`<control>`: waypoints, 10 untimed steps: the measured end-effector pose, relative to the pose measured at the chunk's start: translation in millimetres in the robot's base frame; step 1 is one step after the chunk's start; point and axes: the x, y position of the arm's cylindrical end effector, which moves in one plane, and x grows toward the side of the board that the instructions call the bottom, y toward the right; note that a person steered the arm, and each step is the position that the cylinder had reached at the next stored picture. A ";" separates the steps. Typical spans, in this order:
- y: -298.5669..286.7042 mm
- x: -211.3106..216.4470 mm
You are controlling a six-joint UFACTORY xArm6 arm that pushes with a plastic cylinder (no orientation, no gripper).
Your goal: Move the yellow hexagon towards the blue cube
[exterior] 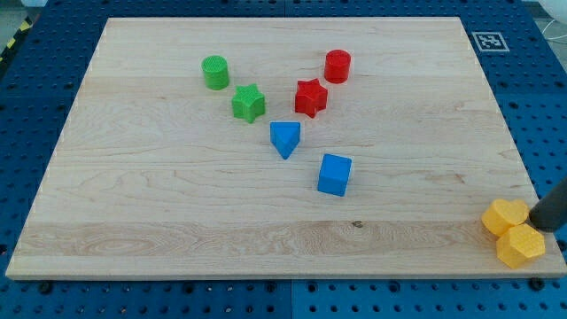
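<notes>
At the view's bottom-right corner of the pale wooden table (177, 204) sits the yellow plastic hexagon block (520, 245), close to the table's edge and touching the yellow heart-shaped block (505, 216) just above it. Our tool is a straight dark rod with no jaws to spread or press together, so it pinches nothing; our tip (542, 224) stands at the view's right of both yellow blocks, about level with the seam between them, touching or nearly touching. We judge this placement deliberate: the blue plastic cube (335, 174) lies well apart, up and to the view's left, so a push must start from the hexagon's far right side. Risk noted: from this height our tip may catch the heart as well and drive both. A start lower on the hexagon would suit better.

Beyond the cube, up-left: blue triangular block (284, 138), red star (310, 97), red cylinder (337, 66), green star (249, 103), green cylinder (214, 72). All clear of the direct line.
</notes>
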 end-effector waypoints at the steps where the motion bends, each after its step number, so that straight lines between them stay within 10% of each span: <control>1: -0.1 16.9; 10: -122.3 38.5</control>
